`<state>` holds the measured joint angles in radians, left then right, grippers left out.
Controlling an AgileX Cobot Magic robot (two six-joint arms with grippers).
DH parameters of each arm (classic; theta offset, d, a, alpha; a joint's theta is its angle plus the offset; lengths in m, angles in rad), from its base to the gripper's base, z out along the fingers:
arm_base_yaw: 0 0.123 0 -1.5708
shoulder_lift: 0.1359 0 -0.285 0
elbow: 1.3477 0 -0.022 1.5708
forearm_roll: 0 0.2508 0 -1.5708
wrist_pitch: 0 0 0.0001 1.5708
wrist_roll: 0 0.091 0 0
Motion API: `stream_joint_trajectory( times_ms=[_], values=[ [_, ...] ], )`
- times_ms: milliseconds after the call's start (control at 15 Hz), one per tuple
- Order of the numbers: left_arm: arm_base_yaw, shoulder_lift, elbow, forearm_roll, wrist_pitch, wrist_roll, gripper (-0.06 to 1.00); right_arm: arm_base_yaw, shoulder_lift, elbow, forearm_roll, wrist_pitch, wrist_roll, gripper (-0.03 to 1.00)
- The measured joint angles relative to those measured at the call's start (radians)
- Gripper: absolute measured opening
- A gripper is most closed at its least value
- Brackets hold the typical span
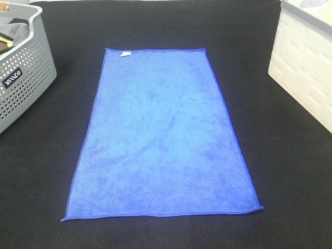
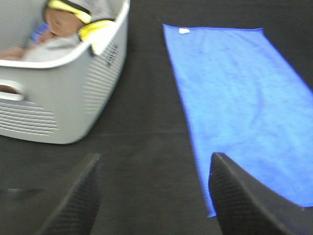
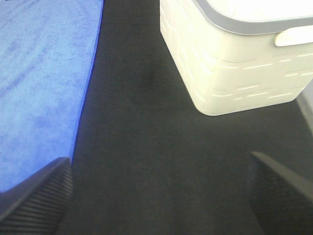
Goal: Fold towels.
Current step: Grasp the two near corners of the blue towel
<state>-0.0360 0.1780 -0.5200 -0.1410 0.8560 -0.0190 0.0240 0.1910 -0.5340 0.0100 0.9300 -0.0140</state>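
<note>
**Towel [image 1: 163, 135], royal blue, fuzzy: one.** It lies spread flat and unfolded in a single layer at the middle of the black bench [image 1: 155, 26]. A darker blue hem runs along its edges. One small white tag [image 1: 124, 53] sits at the far left corner.

**Grey basket [image 1: 23, 78], perforated: one.** It stands at the left of the bench, apart from the towel. It holds a grey cloth [image 2: 58, 46] and yellow pieces [image 2: 95, 29], whose number cannot be told.

**Cream basket [image 1: 306, 67], with grey rim: one.** It stands at the right of the bench, apart from the towel. Its contents are hidden.

**Hands: two.**
- The left hand [image 2: 155, 159] is released, with its two fingers spread over bare bench beside the towel's near left corner, grasping nothing.
- The right hand [image 3: 160, 161] is released, with its fingers wide apart over bare bench between the towel's right edge and the cream basket, grasping nothing.
</note>
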Motion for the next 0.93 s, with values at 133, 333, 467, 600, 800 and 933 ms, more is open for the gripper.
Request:
stream_joint_trajectory(
  times_ms=[133,333,467,600,800,933],
  values=[
    [0.000,0.188,0.000,-0.171,-0.091,-0.009,0.61,0.000,0.143,-0.002,0.035,-0.064,0.053,0.89],
    [0.000,0.464,0.000,-0.347,-0.122,0.080,0.61,0.000,0.368,-0.002,0.106,-0.129,0.069,0.89],
    [0.000,0.670,0.000,-0.445,-0.126,0.182,0.61,0.000,0.543,-0.002,0.164,-0.178,0.069,0.89],
    [0.000,0.896,0.000,-0.586,-0.167,0.320,0.61,0.000,0.750,-0.002,0.250,-0.246,-0.007,0.89],
    [0.000,1.062,0.000,-0.721,-0.213,0.445,0.61,0.000,0.908,-0.002,0.363,-0.300,-0.122,0.89],
    [0.000,1.199,0.000,-0.856,-0.237,0.595,0.61,0.000,1.046,-0.002,0.498,-0.332,-0.269,0.89]
  ],
)
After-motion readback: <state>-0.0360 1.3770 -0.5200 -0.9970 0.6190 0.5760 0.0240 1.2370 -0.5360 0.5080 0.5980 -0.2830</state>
